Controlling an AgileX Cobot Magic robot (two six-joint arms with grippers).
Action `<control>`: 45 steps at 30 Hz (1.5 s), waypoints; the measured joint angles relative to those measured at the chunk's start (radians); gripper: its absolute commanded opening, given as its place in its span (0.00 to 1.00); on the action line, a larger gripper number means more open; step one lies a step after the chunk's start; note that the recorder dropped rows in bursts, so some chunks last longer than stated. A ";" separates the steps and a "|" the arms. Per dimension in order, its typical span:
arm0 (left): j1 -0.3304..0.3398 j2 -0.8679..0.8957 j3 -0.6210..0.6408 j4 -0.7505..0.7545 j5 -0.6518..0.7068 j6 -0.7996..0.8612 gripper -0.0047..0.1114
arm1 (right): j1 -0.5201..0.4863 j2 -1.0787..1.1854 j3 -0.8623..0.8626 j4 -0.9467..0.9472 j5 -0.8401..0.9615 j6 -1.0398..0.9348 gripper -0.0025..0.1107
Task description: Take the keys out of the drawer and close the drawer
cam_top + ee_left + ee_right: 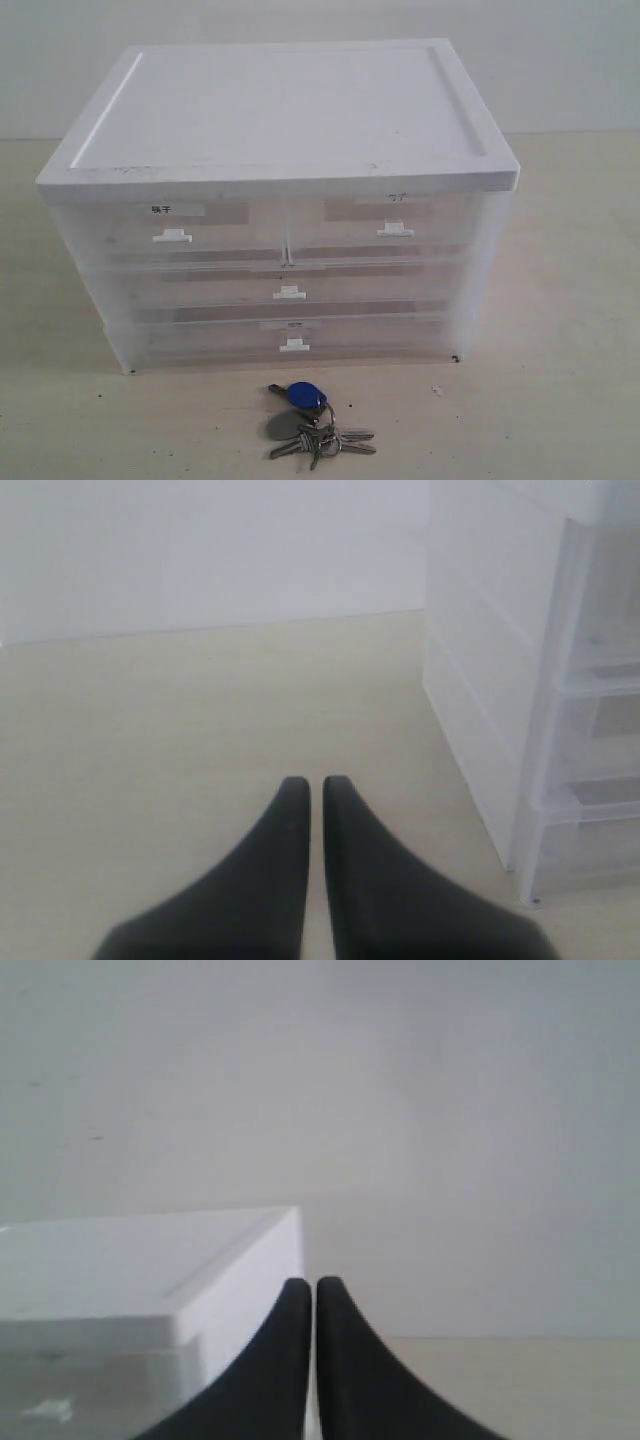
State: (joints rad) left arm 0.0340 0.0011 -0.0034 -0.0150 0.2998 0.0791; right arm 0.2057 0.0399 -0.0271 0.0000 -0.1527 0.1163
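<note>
Apparently finished: the keys (318, 428) lie out on the worktop (560, 400), and the drawer (289, 293) sits flush.

The bunch, with its blue fob (305, 394), rests just in front of the cabinet (280, 110), touching nothing. The left hand (315, 780) and right hand (313, 1282) are each closed on nothing, tips nearly together. I judge that both steps are done. At most, the next move is a light, square push near the white tab to confirm that the drawer is fully in. Neither hand appears in the exterior view, the frosted fronts hide any contents, and the small labels are unreadable.
</note>
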 measured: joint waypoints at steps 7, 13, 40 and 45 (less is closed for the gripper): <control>0.000 0.000 0.000 0.000 0.000 0.000 0.08 | -0.257 0.000 0.021 0.000 0.017 0.037 0.02; 0.000 0.000 0.000 0.000 0.000 0.000 0.08 | -0.275 0.000 0.023 -0.008 0.118 -0.056 0.02; 0.000 0.000 0.000 0.000 0.000 0.000 0.08 | -0.205 -0.034 0.027 -0.055 0.476 -0.194 0.02; 0.000 0.000 0.000 0.000 0.000 0.000 0.08 | -0.187 -0.034 0.027 -0.055 0.476 -0.203 0.02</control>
State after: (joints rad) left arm 0.0340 0.0011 -0.0034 -0.0150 0.2998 0.0791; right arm 0.0185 0.0062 0.0004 -0.0555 0.3230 -0.0867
